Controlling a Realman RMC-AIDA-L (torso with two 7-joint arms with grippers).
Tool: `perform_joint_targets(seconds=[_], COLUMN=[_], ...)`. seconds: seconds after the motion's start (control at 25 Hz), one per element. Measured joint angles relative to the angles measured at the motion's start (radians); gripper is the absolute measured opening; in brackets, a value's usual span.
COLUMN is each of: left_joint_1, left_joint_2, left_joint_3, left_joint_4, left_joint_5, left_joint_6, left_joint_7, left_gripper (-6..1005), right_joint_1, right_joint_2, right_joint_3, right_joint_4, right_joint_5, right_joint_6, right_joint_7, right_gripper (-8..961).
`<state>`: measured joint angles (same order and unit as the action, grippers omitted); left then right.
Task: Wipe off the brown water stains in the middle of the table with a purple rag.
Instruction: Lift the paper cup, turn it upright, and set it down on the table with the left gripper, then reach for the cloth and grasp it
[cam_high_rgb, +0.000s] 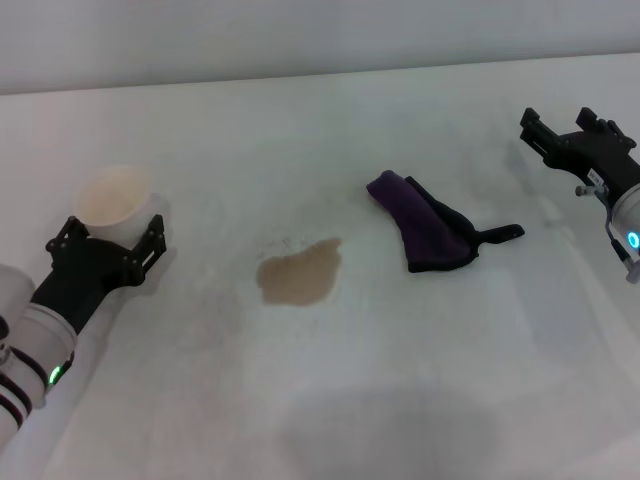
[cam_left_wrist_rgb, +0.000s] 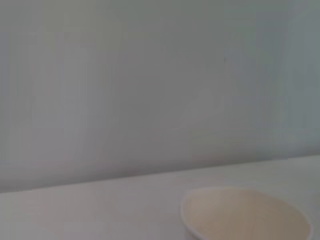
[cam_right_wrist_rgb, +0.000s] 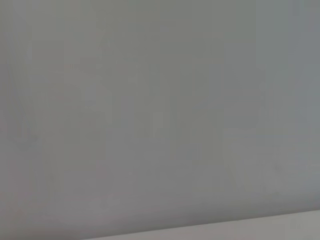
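**Head view: stain and rag lie between two spread grippers**

Nearest the robot, the table (cam_high_rgb: 400, 400) is a wide white surface with a faint grey shadow on its near part. On the left, the left gripper (cam_high_rgb: 107, 232) sits low over the table, its black fingers (cam_high_rgb: 152, 240) spread apart on either side of a white paper cup (cam_high_rgb: 112, 198). The fingers reach up beside the cup's lower wall, but whether they press on it cannot be told.

Toward the middle of the table lie the brown water stains (cam_high_rgb: 299, 275), a tan irregular blotch with small specks at its far left edge. It is uncovered and nothing touches it.

Just to the right of the stain and a little farther back rests the purple rag (cam_high_rgb: 425, 227), crumpled, dark purple with black edging, a thin black tail pointing right. It lies near the stain but apart from it, and neither gripper touches it.

Farther back at the right edge, the right gripper (cam_high_rgb: 567, 130) is well clear of the rag, its black fingers apart and holding nothing.

In the left wrist view the cup's open rim (cam_left_wrist_rgb: 245, 212) shows, with the table's far edge and a plain wall beyond.
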<state>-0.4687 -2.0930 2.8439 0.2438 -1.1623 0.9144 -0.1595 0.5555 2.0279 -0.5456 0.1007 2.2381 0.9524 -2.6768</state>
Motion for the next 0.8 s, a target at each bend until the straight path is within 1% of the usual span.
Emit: perform_joint_targets(seconds=[0.32,0.44,0.64,0.8], left_joint_1=[0.013,0.025,0.060,0.099], left_joint_2=[-0.001,-0.001,0.002,0.002], left_joint_3=[0.000,0.000,0.000,0.000], left_joint_4=[0.019,0.028,0.054,0.066], left_joint_5=[0.015,0.015,0.024,0.026], left_joint_6=[-0.004,-0.002,0.012,0.051], left_joint_7=[0.028,0.041,0.057,0.069], left_gripper=[761,778,814,853], right_joint_1=[0.001,0.000,-0.006,-0.008], right_joint_2=[0.000,0.000,0.000,0.000], right_joint_3=[-0.004,-0.004,-0.001,-0.004], right_joint_4=[0.001,0.001,-0.002,-0.003], right_joint_5=[0.000,0.000,0.000,0.000], right_joint_6=[0.000,0.000,0.000,0.000], right_joint_7=[0.000,0.000,0.000,0.000], right_gripper=[868,868,867,867])
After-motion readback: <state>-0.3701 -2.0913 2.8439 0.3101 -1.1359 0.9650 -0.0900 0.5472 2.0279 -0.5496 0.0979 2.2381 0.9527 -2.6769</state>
